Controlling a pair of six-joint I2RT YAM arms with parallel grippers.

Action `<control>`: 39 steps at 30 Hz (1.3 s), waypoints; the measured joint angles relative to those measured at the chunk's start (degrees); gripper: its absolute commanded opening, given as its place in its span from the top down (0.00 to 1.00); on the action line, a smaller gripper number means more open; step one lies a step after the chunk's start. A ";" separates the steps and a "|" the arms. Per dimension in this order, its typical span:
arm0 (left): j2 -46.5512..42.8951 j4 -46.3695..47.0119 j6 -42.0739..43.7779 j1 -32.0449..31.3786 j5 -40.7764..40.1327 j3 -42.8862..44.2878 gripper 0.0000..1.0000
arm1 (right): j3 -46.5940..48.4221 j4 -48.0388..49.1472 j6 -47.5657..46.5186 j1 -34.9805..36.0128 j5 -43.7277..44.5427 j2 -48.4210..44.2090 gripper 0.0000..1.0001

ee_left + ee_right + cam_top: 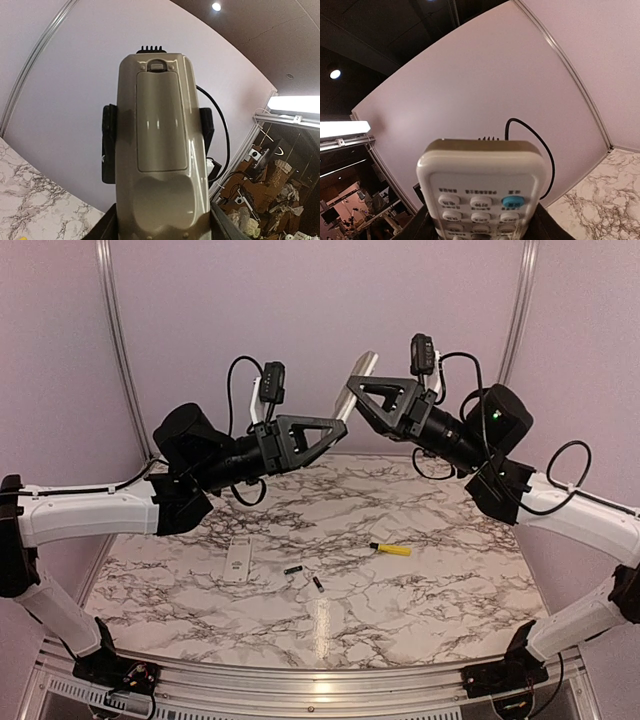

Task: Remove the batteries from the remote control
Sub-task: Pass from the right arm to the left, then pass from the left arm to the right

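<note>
Top external view: the left pincer (338, 426) and the right pincer (352, 392) are both closed on the long pale plastic remote control (362, 368), held high. Two slim dark batteries (292, 569) lie on the marble worktop (450, 590), at 6 o'clock from the pincers and slightly nearer the left arm.

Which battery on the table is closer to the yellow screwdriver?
The right-hand battery, angled toward the near edge; the other battery lies left of it, nearer the grey cover.
</note>
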 measured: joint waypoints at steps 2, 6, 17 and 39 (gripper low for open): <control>-1.09 -1.33 1.38 -0.13 -0.35 -1.11 1.00 | 1.27 -5.66 -0.94 0.52 1.16 -0.94 0.03; -4.35 -6.03 6.08 -0.24 -1.44 -4.07 1.00 | 3.52 -18.82 -3.76 0.72 4.66 -4.37 0.01; -11.58 -31.34 26.10 -0.28 -6.03 -3.63 1.00 | 16.83 -53.09 -4.96 -4.02 10.03 -10.71 0.01; -11.58 -51.15 56.39 -6.60 -16.55 -2.08 1.00 | 18.86 -79.45 -1.20 -6.16 -10.78 -3.37 0.16</control>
